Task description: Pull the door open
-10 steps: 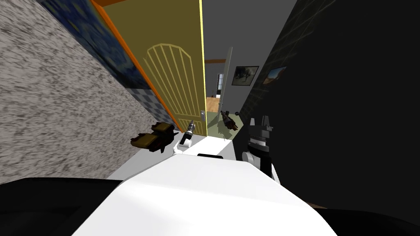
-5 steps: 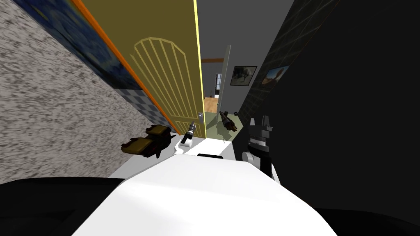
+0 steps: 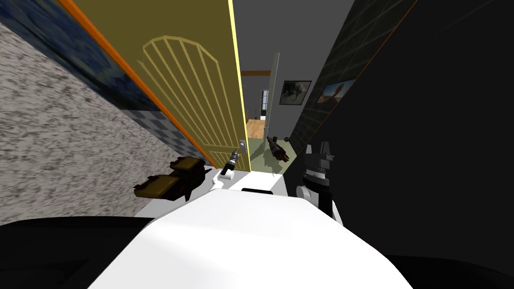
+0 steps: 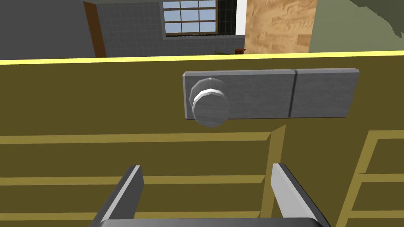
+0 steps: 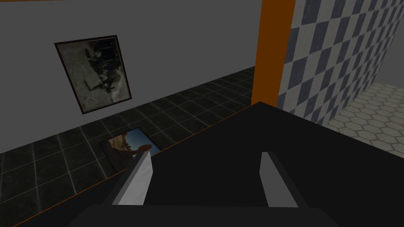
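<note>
One door [image 3: 201, 90], olive-yellow with a ribbed arch panel, stands ahead and to my left. It looks already off its frame, since a gap past its bright free edge shows a hall beyond. Its round grey knob [image 4: 210, 107] sits on a long grey plate [image 4: 315, 92] close to that edge.

My left jaws are spread wide and hold nothing. Their fingers [image 4: 130, 189] point at the door face near the knob but short of it, and the knob lies out past the tips, not between them. I judge this to be the reach, with the grip not yet made. Next I should shift the hand toward the free edge and push it forward until the fingers straddle the knob. Then I should close firmly on it and draw back along the door's arc, not straight out, or the round knob may slip free.

My right jaws, also wide and empty, hang low at my right side beside a dark wall [image 3: 426, 125].

On the floor to my left, by the speckled wall [image 3: 60, 140], lies a brown lump [image 3: 168, 181] I cannot name. It may catch the door if it swings that far. A smaller dark thing [image 3: 277, 149] lies beyond the gap, well clear.
</note>
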{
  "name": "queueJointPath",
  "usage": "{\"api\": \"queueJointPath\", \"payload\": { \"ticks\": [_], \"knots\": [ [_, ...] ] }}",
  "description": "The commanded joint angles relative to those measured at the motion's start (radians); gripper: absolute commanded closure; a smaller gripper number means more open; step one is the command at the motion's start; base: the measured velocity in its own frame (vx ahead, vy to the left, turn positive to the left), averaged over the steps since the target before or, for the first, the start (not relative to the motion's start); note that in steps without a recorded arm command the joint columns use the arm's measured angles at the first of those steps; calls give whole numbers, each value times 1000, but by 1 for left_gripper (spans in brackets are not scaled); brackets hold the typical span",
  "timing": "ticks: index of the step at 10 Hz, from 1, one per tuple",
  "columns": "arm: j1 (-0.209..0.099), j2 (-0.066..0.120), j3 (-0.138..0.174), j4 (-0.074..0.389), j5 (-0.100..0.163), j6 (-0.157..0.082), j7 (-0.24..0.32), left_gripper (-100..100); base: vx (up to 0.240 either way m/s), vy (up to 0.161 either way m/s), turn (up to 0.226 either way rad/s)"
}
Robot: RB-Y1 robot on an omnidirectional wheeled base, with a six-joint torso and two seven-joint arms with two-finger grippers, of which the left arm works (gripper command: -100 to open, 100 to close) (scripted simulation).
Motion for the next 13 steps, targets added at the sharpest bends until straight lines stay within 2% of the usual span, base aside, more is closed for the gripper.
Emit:
{"api": "queueJointPath", "payload": {
  "ticks": [1,2,3,4,5,6,7,8,9,13],
  "knots": [
    [-8,18,17,28,8,-14,14,-100,186,-80,-153],
    [-9,40,32,45,17,-24,28,-100,180,-94,-156],
    [-9,51,40,54,22,-29,35,-100,178,-71,-126],
    [-10,74,55,71,32,-38,50,-100,180,-41,-177],
    [-11,84,63,79,36,-43,56,-100,162,-32,-155],
    [-12,110,81,99,47,-53,73,-100,185,-53,-177],
    [-13,119,87,106,51,-57,79,-100,180,-28,-144],
    [-21,117,80,118,48,-63,77,-100,74,-2,-20],
    [-21,117,80,118,48,-63,77,100,-8,0,23],
    [-21,117,80,118,48,-63,77,100,-19,1,-3]
  ]
}}
